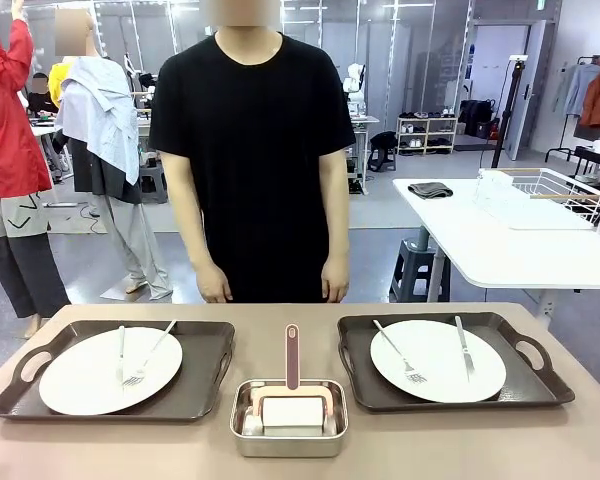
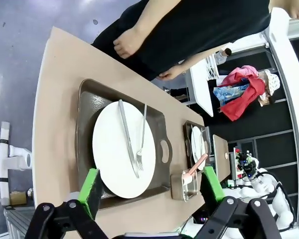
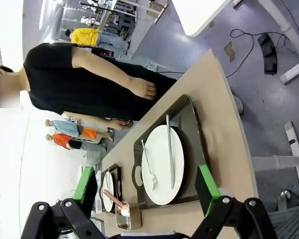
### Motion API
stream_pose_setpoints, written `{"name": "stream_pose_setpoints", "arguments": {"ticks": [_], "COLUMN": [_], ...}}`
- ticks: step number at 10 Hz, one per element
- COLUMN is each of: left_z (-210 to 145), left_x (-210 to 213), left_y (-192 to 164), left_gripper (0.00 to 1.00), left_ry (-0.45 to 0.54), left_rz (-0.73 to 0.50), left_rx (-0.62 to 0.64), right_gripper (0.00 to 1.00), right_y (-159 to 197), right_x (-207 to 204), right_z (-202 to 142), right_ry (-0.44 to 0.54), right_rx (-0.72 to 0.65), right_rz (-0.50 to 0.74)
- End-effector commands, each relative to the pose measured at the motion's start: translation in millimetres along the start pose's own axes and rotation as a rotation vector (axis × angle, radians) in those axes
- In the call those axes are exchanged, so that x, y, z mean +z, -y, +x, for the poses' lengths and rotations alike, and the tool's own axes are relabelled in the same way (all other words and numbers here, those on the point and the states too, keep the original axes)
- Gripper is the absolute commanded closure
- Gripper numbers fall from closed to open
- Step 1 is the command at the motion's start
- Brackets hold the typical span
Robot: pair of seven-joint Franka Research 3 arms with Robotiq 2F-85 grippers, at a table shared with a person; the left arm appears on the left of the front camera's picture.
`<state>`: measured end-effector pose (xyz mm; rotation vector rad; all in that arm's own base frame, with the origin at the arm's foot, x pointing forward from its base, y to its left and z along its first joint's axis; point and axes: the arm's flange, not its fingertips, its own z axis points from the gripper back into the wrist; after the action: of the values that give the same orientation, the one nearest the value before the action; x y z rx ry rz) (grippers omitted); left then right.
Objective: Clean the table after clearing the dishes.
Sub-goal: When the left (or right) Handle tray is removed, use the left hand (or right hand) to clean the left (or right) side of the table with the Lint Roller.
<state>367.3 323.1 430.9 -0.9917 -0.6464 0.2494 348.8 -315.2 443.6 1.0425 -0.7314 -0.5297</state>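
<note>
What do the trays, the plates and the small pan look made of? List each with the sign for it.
Trays: likely plastic; dark brown, matte with a soft sheen, and moulded cut-out handles.
Plates: likely ceramic, though melamine is possible; plain white, smooth, with a faint gloss.
Pan: metal, probably stainless steel; silvery rim with bright reflections.
</note>
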Motion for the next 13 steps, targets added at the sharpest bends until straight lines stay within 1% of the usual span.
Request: {"name": "stream_pose_setpoints", "arguments": {"ticks": [1, 13], "left_z": [2.2, 2.2], "left_x": [5.2, 5.2], "left_y": [0.3, 0.3], "left_gripper": [0.0, 0.0], "left_ry": [-0.001, -0.001], "left_rz": [-0.01, -0.01], "left_rx": [-0.002, -0.002], "right_gripper": [0.0, 0.0], "right_y": [-0.4, -0.4], "right_x": [2.8, 2.8], "right_z": [0.6, 0.6], "right_ry": [-0.002, -0.002], "right_rx": [0.0, 0.0], "right_rz": [0.009, 0.009]}}
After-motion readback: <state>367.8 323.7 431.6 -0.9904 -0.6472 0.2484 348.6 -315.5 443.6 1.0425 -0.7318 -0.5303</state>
